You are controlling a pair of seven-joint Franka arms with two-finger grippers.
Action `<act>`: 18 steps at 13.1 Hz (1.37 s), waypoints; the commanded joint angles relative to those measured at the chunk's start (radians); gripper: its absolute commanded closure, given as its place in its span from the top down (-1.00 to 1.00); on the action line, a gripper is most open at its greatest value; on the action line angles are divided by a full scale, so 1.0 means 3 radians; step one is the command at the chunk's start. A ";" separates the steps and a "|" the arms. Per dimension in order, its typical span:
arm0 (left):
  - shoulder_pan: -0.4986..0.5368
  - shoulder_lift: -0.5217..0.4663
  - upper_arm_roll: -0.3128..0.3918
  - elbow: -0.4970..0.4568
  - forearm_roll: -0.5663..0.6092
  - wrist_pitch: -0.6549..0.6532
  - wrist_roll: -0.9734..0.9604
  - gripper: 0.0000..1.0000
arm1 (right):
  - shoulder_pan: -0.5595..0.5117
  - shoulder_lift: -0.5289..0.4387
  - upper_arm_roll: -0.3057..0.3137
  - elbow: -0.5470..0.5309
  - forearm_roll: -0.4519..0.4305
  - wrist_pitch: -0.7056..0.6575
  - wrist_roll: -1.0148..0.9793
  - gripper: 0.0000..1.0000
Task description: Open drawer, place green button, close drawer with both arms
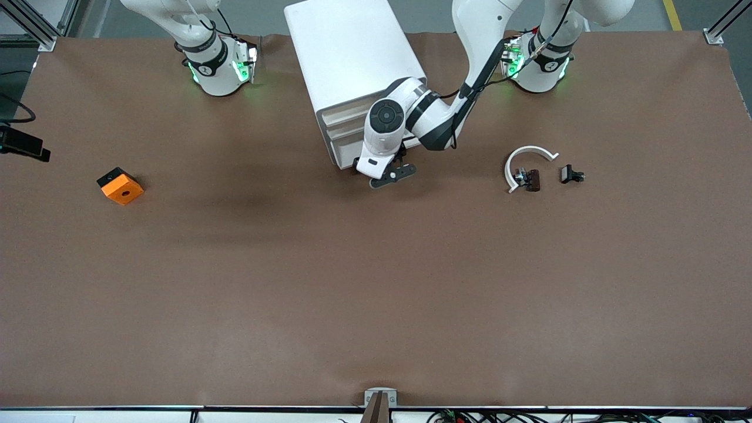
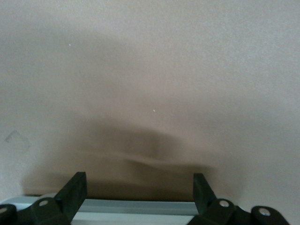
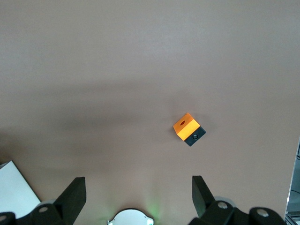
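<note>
Nothing looks done yet: at upper centre of the front view the drawer (image 1: 348,134) sits shut in the cabinet (image 1: 346,56), its long front facing the camera, with the left gripper (image 1: 392,174), jaws spread and empty, just before it. The button is not clearly visible; the right gripper (image 3: 138,194), also spread, waits high above the table (image 1: 352,294) and the orange block (image 3: 189,129).

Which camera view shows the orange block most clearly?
The right wrist view: the orange block fills more of the picture, showing its hole and dark base. The front view shows it smaller, toward the right arm's end. The left wrist view shows none of it.
</note>
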 commanded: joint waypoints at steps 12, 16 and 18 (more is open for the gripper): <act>-0.0279 -0.0010 0.0002 0.0213 -0.0012 -0.0412 -0.0380 1.00 | -0.0078 -0.0649 0.0065 -0.0671 0.0228 0.0301 -0.0026 1.00; -0.0310 -0.0010 0.0002 0.0233 -0.0012 -0.0418 -0.0380 1.00 | -0.0063 -0.0916 0.0065 -0.1041 0.0228 0.0568 -0.0015 1.00; -0.0304 -0.0010 0.0002 0.0233 -0.0012 -0.0418 -0.0380 1.00 | -0.0063 -0.0952 0.0070 -0.1082 0.0223 0.0558 -0.0015 1.00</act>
